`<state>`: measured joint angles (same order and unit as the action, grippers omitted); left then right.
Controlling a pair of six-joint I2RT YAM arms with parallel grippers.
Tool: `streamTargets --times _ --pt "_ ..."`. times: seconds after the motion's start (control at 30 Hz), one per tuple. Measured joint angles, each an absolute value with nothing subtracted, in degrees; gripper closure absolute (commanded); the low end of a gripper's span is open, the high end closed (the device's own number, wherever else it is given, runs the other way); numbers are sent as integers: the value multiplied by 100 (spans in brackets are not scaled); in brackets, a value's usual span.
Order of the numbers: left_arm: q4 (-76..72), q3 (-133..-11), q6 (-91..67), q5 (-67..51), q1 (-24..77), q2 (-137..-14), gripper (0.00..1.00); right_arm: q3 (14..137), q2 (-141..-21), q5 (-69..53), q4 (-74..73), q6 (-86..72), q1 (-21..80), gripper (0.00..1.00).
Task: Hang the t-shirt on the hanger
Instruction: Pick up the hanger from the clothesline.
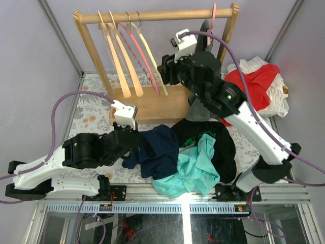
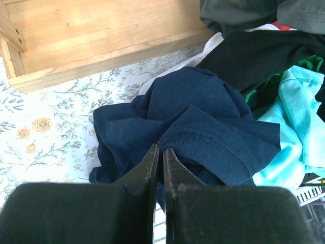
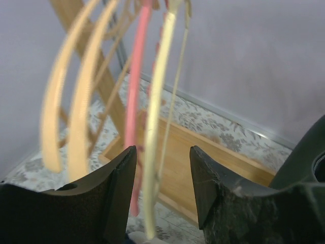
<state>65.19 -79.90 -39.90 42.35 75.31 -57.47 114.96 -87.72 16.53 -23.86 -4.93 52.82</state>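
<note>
From above, the left gripper point(image 1: 133, 141) meets the navy t-shirt point(image 1: 160, 150), which lies crumpled on the table before the wooden rack point(image 1: 152, 16). The right gripper point(image 1: 163, 76) is up at the cream hanger point(image 1: 147, 48), the rightmost of 4 hanging together.

Left wrist: the jaws pinch a t-shirt fold (barely a slit between them).

Right wrist: the jaws stand spread, with the hanger's arm in the gap and a pink hanger point(image 3: 134, 101) just beside it.

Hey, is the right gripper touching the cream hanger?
Apart. The right wrist view shows the hanger hanging between the open fingers of the right gripper, background visible on both sides.
</note>
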Motion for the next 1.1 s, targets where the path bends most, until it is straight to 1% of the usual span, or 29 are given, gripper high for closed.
streamTargets --times 0.17,0.27,0.4,0.5,0.67,0.77,0.93,1.1 --pt "6519 -7992 -3988 4237 7531 -5771 100 11747 -9386 1227 -2512 -572 4619 47" --pt "6519 -7996 -3988 4237 7531 -5819 100 11928 -9566 996 -2543 -646 4407 47" --pt "6519 -7999 -3988 4237 7531 -5863 100 12040 -9601 768 -2528 -716 4379 46" --pt "6519 -7999 -3988 4237 7531 -5863 100 11990 -9535 711 -2447 -753 4381 43" --pt "6521 -7999 -3988 4239 7531 -5865 100 11292 -8984 576 -2091 -801 4381 41" --pt "6521 -8007 -3986 4239 7531 -5878 100 11183 -8768 338 -1911 -823 4381 40" --pt "6523 -8066 -3983 4239 7531 -5931 100 11340 -8836 38 -1811 -878 4381 40" --pt "6523 -8068 -3986 4239 7531 -5935 100 11533 -9216 -141 -1813 -928 4381 41"
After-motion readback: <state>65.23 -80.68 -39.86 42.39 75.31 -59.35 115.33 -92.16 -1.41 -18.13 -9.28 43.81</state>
